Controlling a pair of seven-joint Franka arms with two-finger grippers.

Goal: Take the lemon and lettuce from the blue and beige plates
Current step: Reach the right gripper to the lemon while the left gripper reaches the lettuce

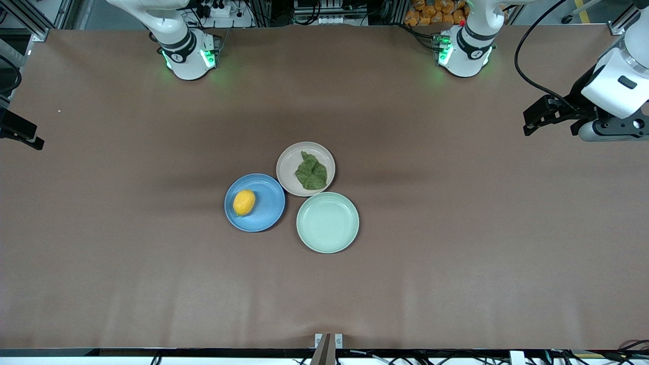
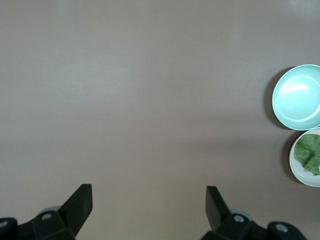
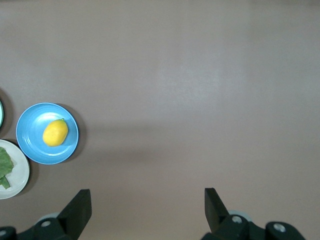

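The lemon lies on the blue plate at mid-table. The lettuce lies on the beige plate, which touches the blue plate and sits farther from the front camera. My left gripper hangs open and empty over bare table at the left arm's end; its wrist view shows the lettuce at the edge. My right gripper hangs over the right arm's end of the table. It is open and empty in its wrist view, with the lemon far off.
An empty mint-green plate touches the beige plate, nearest the front camera; it also shows in the left wrist view. Brown table cover spreads wide on all sides. The arm bases stand at the table's back edge.
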